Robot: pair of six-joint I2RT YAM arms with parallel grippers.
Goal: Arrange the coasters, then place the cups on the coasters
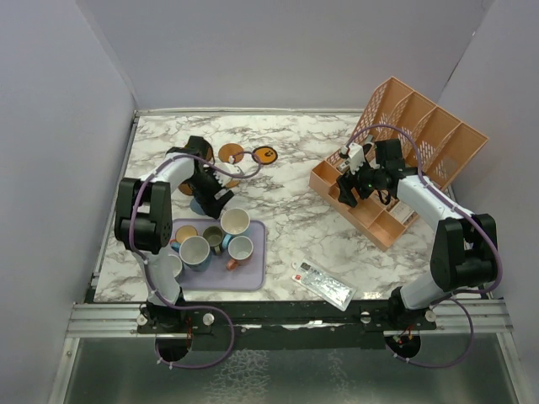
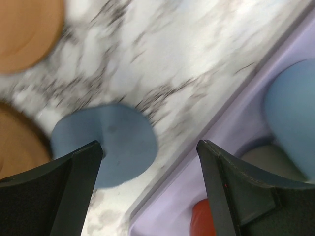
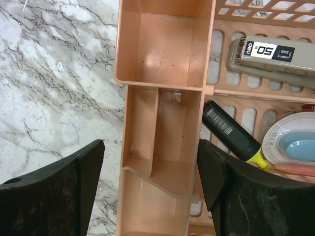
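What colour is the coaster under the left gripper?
Coaster: grey-blue, clearest in left wrist view.

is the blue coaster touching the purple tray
Apart. The left wrist view shows a strip of bare marble between the grey-blue coaster and the rim of the lavender tray.

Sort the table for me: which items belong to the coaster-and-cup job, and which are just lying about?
Job:
- grey-blue coaster
- tan coaster
- orange coaster
- black-marked coaster
- cups, clustered on the tray

Lying about:
- lavender tray
- orange organiser
- stapler
- highlighter
- packet
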